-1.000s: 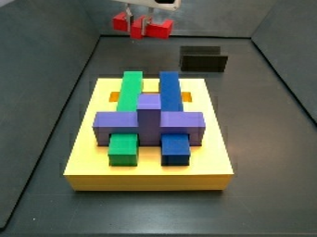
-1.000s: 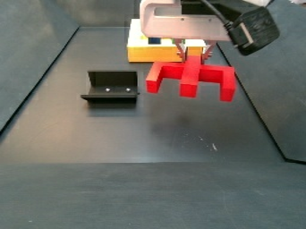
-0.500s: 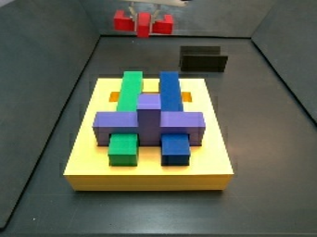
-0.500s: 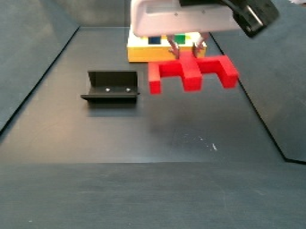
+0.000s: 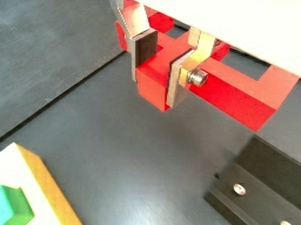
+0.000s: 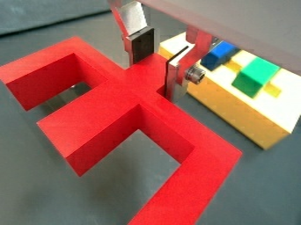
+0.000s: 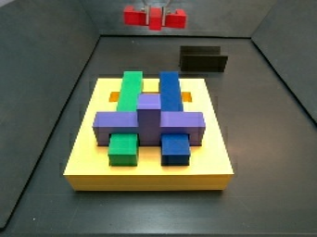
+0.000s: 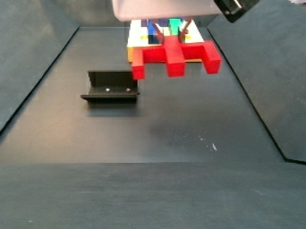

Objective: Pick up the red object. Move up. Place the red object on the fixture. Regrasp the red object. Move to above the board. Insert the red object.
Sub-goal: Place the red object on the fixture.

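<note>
- The gripper [image 5: 164, 75] hangs high above the dark floor, its body cropped by the upper edge in both side views; in a side view its white housing [image 8: 167, 8] shows.
- Its jaws point downward and are clamped on the red object [image 8: 174, 60], which is lifted clear of the floor with nothing beneath it.
- In both wrist views the flat silver fingers [image 6: 178, 70] with dark pads press against the two faces of the red object's middle bar, one finger on each side.
- The red object [image 6: 112, 123] is a bar with short square prongs; in a side view the bar lies roughly level, with the prongs pointing toward the camera and slightly down.
- In a side view the red object [image 7: 154, 16] appears small, beyond the far edge of the board and to the side of the fixture.
- The fixture [image 8: 110, 88] stands on the floor, apart from the red object and lower than it; its solid wall faces the camera in that view.
- The fixture [image 7: 203, 59] sits just past the far corner of the board [image 7: 148, 174].
- The board is a thick yellow slab resting on the floor, carrying a green bar [image 7: 129, 88], a blue bar [image 7: 169, 87] and a purple block [image 7: 148, 121] lying across them.
- In a wrist view a corner of the board [image 6: 241, 119] with its coloured pieces lies beyond the red object.
</note>
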